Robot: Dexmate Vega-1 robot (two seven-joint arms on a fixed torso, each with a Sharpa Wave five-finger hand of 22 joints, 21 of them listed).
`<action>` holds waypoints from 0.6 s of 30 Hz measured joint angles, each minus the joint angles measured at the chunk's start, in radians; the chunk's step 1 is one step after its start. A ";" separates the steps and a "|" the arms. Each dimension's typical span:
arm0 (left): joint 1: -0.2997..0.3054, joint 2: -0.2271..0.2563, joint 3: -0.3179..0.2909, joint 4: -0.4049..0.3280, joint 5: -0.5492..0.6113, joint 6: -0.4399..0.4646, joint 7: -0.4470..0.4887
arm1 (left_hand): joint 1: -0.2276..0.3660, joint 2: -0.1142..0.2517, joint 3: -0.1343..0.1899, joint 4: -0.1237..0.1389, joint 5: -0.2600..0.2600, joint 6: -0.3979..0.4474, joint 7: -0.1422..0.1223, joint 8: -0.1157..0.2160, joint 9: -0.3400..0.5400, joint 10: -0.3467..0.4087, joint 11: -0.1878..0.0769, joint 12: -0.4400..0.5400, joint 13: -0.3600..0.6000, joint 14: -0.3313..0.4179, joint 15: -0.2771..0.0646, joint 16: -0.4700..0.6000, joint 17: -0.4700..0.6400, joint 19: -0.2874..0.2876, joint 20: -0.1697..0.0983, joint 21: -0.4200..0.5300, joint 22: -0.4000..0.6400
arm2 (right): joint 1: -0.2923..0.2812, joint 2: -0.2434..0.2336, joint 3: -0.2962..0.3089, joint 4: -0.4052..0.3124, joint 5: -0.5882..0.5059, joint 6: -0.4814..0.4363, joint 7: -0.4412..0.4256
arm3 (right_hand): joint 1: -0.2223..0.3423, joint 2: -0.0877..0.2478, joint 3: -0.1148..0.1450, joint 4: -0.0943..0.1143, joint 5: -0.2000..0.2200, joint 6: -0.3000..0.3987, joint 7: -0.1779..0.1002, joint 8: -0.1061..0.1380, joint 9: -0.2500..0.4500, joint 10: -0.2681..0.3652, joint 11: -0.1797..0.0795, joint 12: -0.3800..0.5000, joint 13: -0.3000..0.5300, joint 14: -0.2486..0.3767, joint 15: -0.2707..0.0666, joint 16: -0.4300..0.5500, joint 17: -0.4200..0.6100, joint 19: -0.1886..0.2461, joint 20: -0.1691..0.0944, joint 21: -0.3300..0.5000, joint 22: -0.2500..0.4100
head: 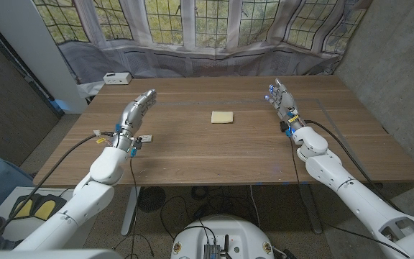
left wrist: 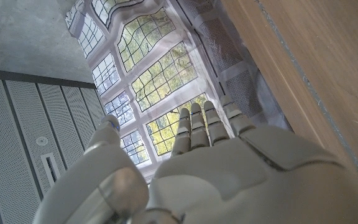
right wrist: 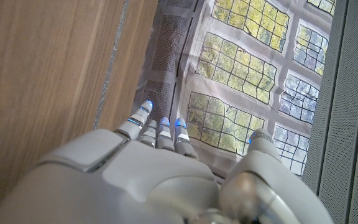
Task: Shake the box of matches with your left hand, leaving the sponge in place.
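Wooden table [head: 214, 155] fills mid-frame with a window backdrop up top. Left hand [head: 136, 111] sits left of centre, fingers straight and apart, holding nothing; right hand [head: 281, 99] mirrors it, also empty. Yellow sponge [head: 222, 117] lies between them. White box [head: 116, 78] with sockets sits upper left, beyond the left hand's fingertips.

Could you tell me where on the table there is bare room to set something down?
Most of the wooden table is bare. The widest patch is the near half, between the left hand and right hand, in front of the yellow sponge. Bare strips also flank the sponge. The white box occupies the far left corner.
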 measured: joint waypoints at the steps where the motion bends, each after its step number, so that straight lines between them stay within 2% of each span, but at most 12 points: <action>1: 0.002 0.000 -0.004 0.002 0.013 -0.004 0.010 | 0.003 0.003 0.003 -0.003 0.000 0.003 -0.003 0.000 0.000 0.002 -0.002 0.000 0.000 0.000 0.000 0.000 -0.001 0.003 -0.003 0.000 0.000 | 0.000 0.000 0.000 0.000 -0.001 0.001 0.000 | 0.000 0.000 0.000 0.000 0.000 0.000 0.000 0.000 0.000 0.000 0.000 0.000 0.000 0.000 0.000 0.000 0.000 0.000 0.000 0.000 0.000; 5: 0.005 -0.001 -0.014 0.012 0.049 -0.015 0.035 | 0.023 0.012 0.011 -0.011 -0.004 0.019 -0.008 0.000 0.000 0.009 -0.009 0.000 0.000 0.014 -0.007 0.000 -0.001 0.010 0.004 0.000 0.000 | 0.000 0.001 0.000 0.004 -0.004 0.009 0.000 | 0.000 0.000 0.000 0.000 0.000 0.000 0.000 0.000 0.000 0.000 0.000 0.000 0.000 0.000 0.000 0.000 0.000 0.000 0.000 0.000 0.000; 7: 0.005 -0.002 -0.018 0.020 0.070 -0.021 0.048 | 0.031 0.004 0.014 -0.014 -0.004 0.020 -0.009 0.000 0.000 0.018 -0.007 0.002 0.000 0.017 -0.005 0.000 -0.001 0.015 -0.001 0.000 0.000 | 0.000 0.002 -0.001 0.009 -0.005 0.012 0.000 | 0.000 0.000 0.000 0.000 0.000 0.000 0.000 0.000 0.000 0.004 0.004 0.000 0.000 0.004 0.004 0.000 0.000 0.000 0.000 0.000 0.000; 8: 0.005 -0.003 -0.019 0.022 0.071 -0.022 0.049 | 0.038 0.012 0.016 -0.016 -0.004 0.023 -0.011 0.000 0.000 0.020 -0.009 0.004 0.000 0.018 -0.004 0.000 -0.001 0.015 -0.001 0.000 0.000 | 0.001 0.003 -0.001 0.011 -0.006 0.014 0.000 | 0.000 0.000 0.000 0.000 0.000 0.000 0.000 0.000 0.000 0.006 0.006 0.000 0.000 0.006 0.005 0.000 0.000 0.000 0.000 0.000 0.000; 15: -0.001 -0.004 -0.033 0.044 0.128 -0.028 0.087 | 0.054 0.006 0.022 -0.022 -0.007 0.045 -0.011 0.001 0.000 0.032 -0.021 0.004 0.000 0.025 -0.010 0.000 -0.001 0.015 0.000 0.000 0.000 | 0.004 0.008 -0.003 0.019 -0.010 0.018 0.000 | 0.004 0.004 0.004 -0.004 0.000 0.000 0.000 0.000 0.000 0.011 0.000 0.000 0.000 0.006 0.005 0.000 0.000 0.000 0.000 0.000 0.000; 18: -0.001 -0.002 -0.035 0.045 0.145 -0.027 0.100 | 0.061 0.011 0.026 -0.026 -0.007 0.048 -0.012 0.008 0.000 0.037 -0.016 0.004 0.000 0.029 -0.014 0.000 -0.001 0.015 0.000 0.000 0.000 | 0.007 0.012 -0.004 0.026 -0.010 0.022 0.000 | 0.004 0.004 0.004 -0.004 0.000 0.000 0.000 0.000 0.000 0.011 0.000 0.000 0.000 0.006 0.005 0.000 0.000 0.000 0.000 0.000 0.000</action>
